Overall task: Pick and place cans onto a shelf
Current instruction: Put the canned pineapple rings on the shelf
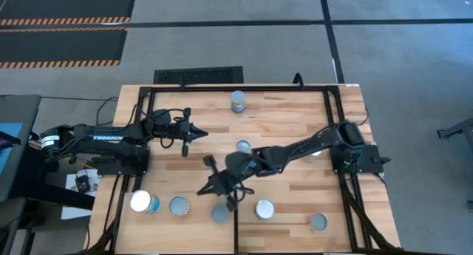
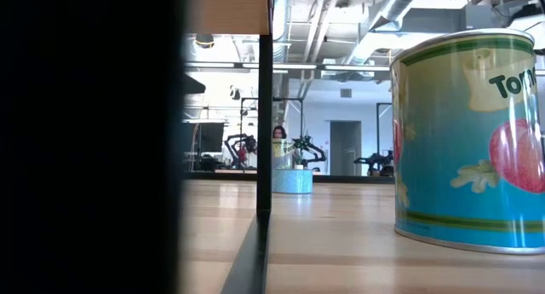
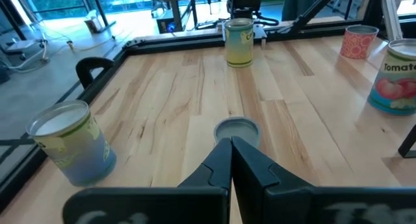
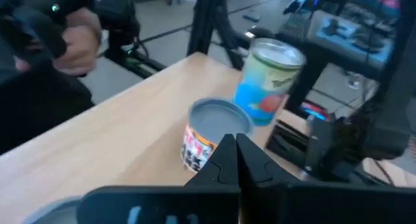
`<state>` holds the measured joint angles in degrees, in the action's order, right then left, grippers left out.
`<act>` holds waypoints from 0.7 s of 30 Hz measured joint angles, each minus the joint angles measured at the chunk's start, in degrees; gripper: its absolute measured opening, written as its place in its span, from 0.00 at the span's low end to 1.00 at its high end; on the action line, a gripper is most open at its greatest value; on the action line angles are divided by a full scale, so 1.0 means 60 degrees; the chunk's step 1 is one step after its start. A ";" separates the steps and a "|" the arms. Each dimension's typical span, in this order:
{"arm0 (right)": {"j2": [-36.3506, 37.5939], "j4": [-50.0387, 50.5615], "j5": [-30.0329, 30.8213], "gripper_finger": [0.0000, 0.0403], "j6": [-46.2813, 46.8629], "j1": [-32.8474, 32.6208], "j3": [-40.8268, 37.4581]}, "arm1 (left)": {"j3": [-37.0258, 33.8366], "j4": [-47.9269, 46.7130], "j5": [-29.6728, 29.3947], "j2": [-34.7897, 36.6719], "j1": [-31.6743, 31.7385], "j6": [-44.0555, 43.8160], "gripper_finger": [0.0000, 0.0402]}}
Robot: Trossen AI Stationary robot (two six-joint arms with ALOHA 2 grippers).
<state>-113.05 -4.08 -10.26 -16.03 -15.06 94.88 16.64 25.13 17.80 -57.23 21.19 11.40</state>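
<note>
Several cans stand about the table. My left gripper (image 1: 201, 131) is shut and empty over the table's left middle, pointing at a grey-topped can (image 1: 243, 146), which shows just past its fingertips in the left wrist view (image 3: 237, 130). My right gripper (image 1: 202, 190) is shut and empty and reaches toward the near left. Just ahead of it a grey-topped can with a red and white label (image 4: 214, 130) and a blue can (image 4: 270, 78) stand on the pale shelf panel (image 4: 117, 139). In the high view these are the cans at the near left (image 1: 179, 205) (image 1: 144, 203).
Other cans stand at the far middle (image 1: 238, 100) and along the near edge (image 1: 220, 213) (image 1: 264, 209) (image 1: 318, 222). A tomato can (image 2: 473, 141) fills the low view's right. A black frame (image 1: 244, 86) runs round the table. A dark post (image 2: 264, 115) stands under the shelf panel's edge (image 2: 228, 10).
</note>
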 joint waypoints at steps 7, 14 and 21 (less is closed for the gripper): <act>0.1188 -0.0142 0.0271 0.00 0.0872 0.0095 -0.1244 | -0.0001 -0.0061 0.0000 0.0000 0.0001 -0.0009 0.00; 0.1365 0.1564 0.0184 0.00 0.2217 0.0057 -0.1241 | -0.0003 -0.0121 -0.0006 0.0000 0.0003 -0.0080 0.00; 0.1158 0.3118 -0.0596 0.00 0.2959 -0.0521 -0.0354 | -0.0004 -0.0185 -0.0010 0.0000 0.0003 -0.0066 0.00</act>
<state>-106.10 14.63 -13.84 1.73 -18.19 92.75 16.62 24.02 17.74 -57.23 21.21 11.00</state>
